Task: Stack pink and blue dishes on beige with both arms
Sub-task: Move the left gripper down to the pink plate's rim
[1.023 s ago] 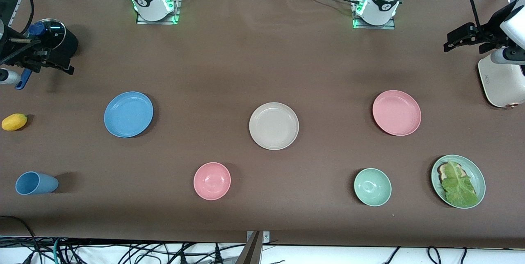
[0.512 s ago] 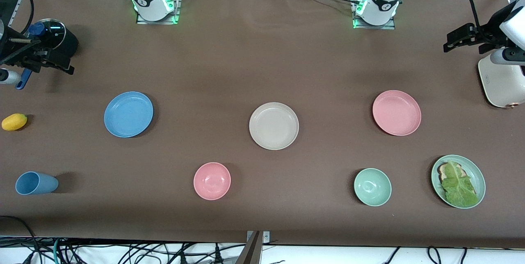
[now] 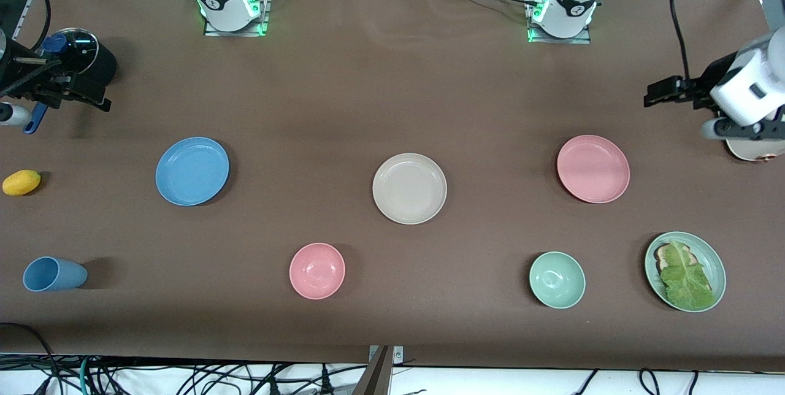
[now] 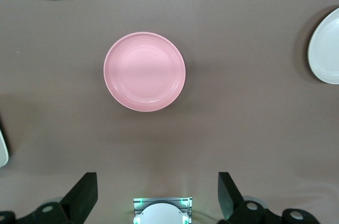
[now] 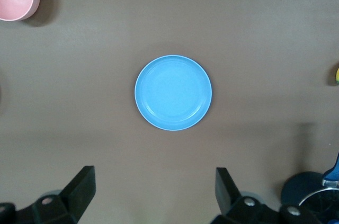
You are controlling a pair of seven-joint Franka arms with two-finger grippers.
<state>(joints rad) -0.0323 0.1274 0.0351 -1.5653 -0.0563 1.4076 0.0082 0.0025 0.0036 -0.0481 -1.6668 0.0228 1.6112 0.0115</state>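
Three plates are seen in a row in the front view: blue plate (image 3: 192, 171) toward the right arm's end, beige plate (image 3: 409, 188) between, pink plate (image 3: 593, 168) toward the left arm's end. In the left wrist view, the left gripper (image 4: 157, 196) is held high near the pink plate, fingers (image 4: 85, 193) spread and empty. In the right wrist view, the right gripper (image 5: 153, 192) is likewise held near the blue plate, fingers (image 5: 83, 188) apart, nothing gripped.

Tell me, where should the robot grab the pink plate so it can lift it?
Probably by its low rim. The pink plate lies flat and shallow with nothing touching it, so one of the open left gripper's fingers could slip under the edge from above, likely on the side toward the left arm's base, the other finger pressing inside.
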